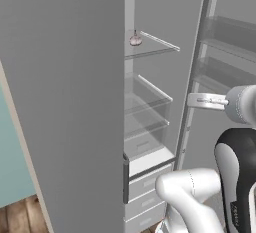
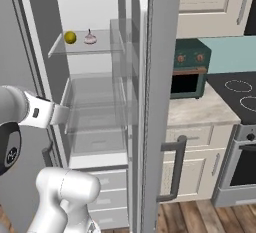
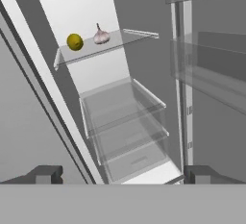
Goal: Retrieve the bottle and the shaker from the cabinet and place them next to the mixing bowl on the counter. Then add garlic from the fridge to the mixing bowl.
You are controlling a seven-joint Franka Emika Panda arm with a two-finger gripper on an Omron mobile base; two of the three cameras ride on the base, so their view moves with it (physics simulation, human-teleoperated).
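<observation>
1. Reaching toward the open fridge (image 2: 90, 127), the jaws (image 3: 120, 174) are standing spread wide and released, grasping nothing; the two dark tips are framing the lower glass shelves in the hand view.
2. Standing just in front of the fridge, the white arm is holding its wrist at about the height of the middle shelves, below the top glass shelf (image 3: 108, 45).
3. Sitting on that top shelf, the garlic (image 3: 101, 36) is resting upright with its pointed tip up, just beside a small yellow-green round fruit (image 3: 74, 42); the two are near each other but apart.
4. Judging the progress: the fridge door (image 2: 155, 102) is already swung open, so the garlic stage appears to be under way, yet the garlic is not yet picked up and is lying well above and beyond the jaws. Lifting it out and dropping it in the mixing bowl is what is left.
5. Showing beyond the door in the right base view, a stretch of countertop (image 2: 195, 109) is carrying a small green oven (image 2: 189, 74).
6. Hiding the fruit in the left base view, the fridge's other door is cutting it off, and the garlic (image 1: 135, 39) is reading there as a small, pale blob. Whether the bottle and shaker are placed cannot be told.
</observation>
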